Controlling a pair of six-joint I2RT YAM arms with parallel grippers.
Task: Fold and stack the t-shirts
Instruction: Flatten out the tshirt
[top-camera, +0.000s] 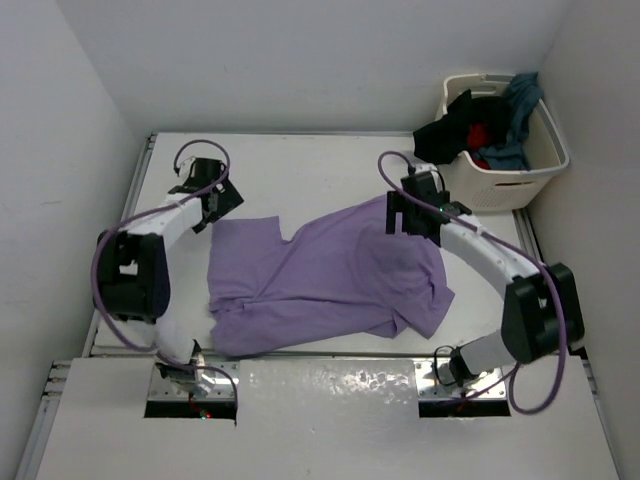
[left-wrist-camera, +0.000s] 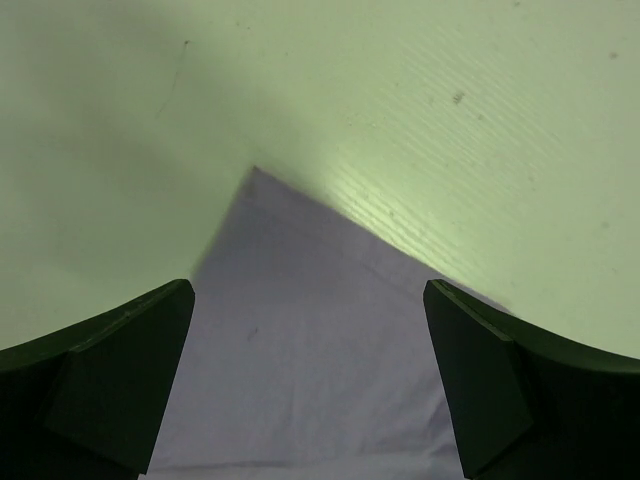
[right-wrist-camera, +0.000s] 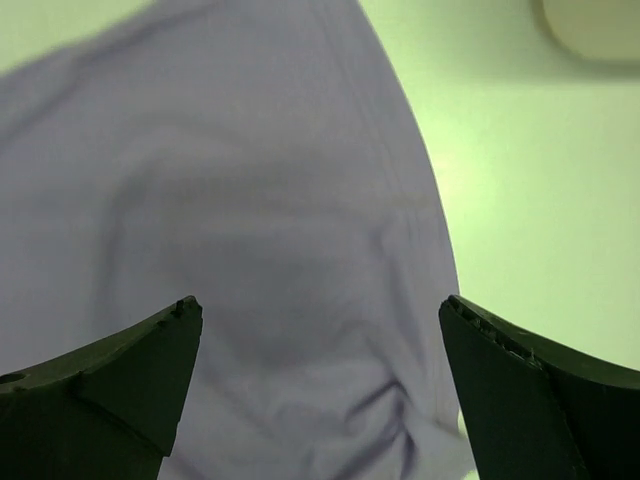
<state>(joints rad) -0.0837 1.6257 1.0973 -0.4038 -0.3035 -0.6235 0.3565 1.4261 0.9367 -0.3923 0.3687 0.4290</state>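
The left gripper (top-camera: 208, 197) is held with its jaws wide and nothing between them, just above the far left corner of the purple t-shirt (top-camera: 330, 275). In the left wrist view that corner (left-wrist-camera: 300, 350) is seen pointing away between the fingers, with bare table (top-camera: 300, 165) beyond it. If the jaws were closed too far forward, only the very tip or nothing would likely be caught, and the corner could slip out once lifted.

The shirt is spread between the two arms but is not flat: creases run across its middle and the near right part is bunched. A fold made over these wrinkles would probably be pressed in lopsided, and the stack would suffer for it.

The right gripper (top-camera: 405, 215) is also spread wide and empty, poised over the far right part of the shirt (right-wrist-camera: 250, 200), inside its edge rather than at it. A pinch there may gather a ridge of cloth, so the whole shirt could be dragged. Uneven lifting by the two arms would skew it.

At the far right, the black t-shirt (top-camera: 445, 130) is draped over the rim of the basket (top-camera: 555, 140), beside the red t-shirt (top-camera: 482, 133) and the teal t-shirt (top-camera: 515, 100). It hangs near the right arm and might be snagged.
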